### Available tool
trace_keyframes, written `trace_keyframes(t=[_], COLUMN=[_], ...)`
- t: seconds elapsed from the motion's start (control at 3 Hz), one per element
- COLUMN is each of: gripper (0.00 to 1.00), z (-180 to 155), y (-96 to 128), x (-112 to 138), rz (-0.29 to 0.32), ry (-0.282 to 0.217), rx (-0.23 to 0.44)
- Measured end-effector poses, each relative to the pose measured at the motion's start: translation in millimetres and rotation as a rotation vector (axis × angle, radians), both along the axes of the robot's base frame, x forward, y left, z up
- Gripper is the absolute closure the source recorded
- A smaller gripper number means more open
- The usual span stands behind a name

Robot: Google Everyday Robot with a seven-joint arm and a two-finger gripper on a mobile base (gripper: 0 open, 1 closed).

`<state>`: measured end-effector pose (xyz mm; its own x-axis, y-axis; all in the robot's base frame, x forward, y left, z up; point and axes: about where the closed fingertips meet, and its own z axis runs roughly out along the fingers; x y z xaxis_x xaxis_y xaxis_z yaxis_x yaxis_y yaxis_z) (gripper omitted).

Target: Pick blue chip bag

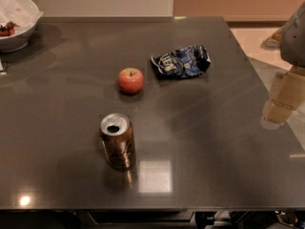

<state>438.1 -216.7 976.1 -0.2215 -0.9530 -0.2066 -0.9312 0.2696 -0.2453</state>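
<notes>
— Gripper (296,37) first: where is it?
— At the right edge, beyond the side of the table (214,151), a grey shape mostly cut off. It is wide open.
— And the blue chip bag (181,62)?
— Lying crumpled on the far half of the table, near the apple (131,80), to its right. A can (117,141) stands nearer, well apart from it.

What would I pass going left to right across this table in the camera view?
white bowl → soda can → blue chip bag → gripper, by the table's right edge.
</notes>
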Motion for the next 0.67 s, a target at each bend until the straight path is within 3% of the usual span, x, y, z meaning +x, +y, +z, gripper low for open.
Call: trace_keyframes(t=[0.33, 0.67], gripper=[0.0, 0.0], z=[0, -3], y=[0, 6], x=[0, 16], rz=[0.0, 0.007], ry=[0.0, 0.001], rx=[0.0, 0.03])
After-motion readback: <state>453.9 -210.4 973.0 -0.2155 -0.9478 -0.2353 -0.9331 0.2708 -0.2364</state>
